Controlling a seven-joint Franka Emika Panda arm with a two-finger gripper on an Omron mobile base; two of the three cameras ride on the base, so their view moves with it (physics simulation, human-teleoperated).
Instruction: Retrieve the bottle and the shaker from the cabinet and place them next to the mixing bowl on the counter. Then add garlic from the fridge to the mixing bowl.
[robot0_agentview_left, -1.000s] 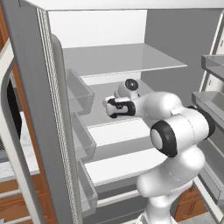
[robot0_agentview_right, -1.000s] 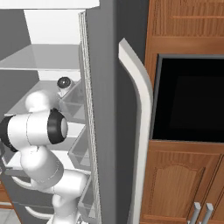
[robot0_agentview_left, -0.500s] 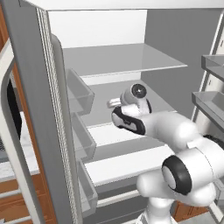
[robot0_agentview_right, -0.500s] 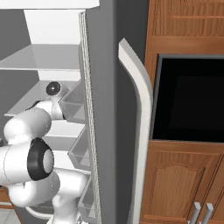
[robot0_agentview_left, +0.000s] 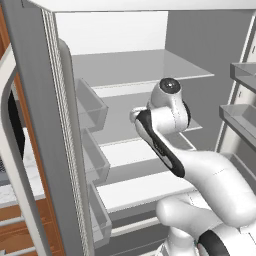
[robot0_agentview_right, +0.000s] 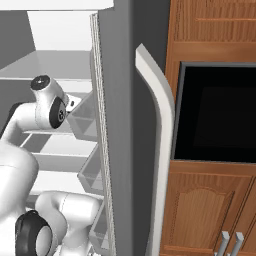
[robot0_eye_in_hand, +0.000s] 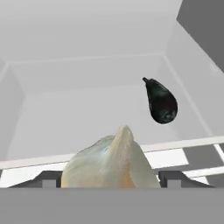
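Observation:
A pale garlic bulb (robot0_eye_in_hand: 109, 162) sits between my two dark fingertips (robot0_eye_in_hand: 50, 179) in the hand view, and both tips press against its sides. My gripper (robot0_eye_in_hand: 111, 179) is shut on the garlic, inside the open fridge over a white shelf (robot0_eye_in_hand: 87, 122). In the left base view my wrist (robot0_agentview_left: 170, 100) reaches in at the middle shelf and hides the hand behind it. In the right base view the wrist (robot0_agentview_right: 50, 102) stands just left of the fridge wall. The bottle, the shaker and the mixing bowl are out of view.
A dark eggplant (robot0_eye_in_hand: 161, 103) lies on the same shelf, further in and to the right. Glass shelves (robot0_agentview_left: 145, 70) stack above and below. Door bins (robot0_agentview_left: 90, 107) line the left side, more bins (robot0_agentview_left: 240, 115) the right. A black oven (robot0_agentview_right: 215, 115) and wooden cabinets (robot0_agentview_right: 205, 210) stand to the right.
My arm has swung: the wrist has risen and moved right in the left base view, and the elbow has dropped low. The jaws have kept the same width.

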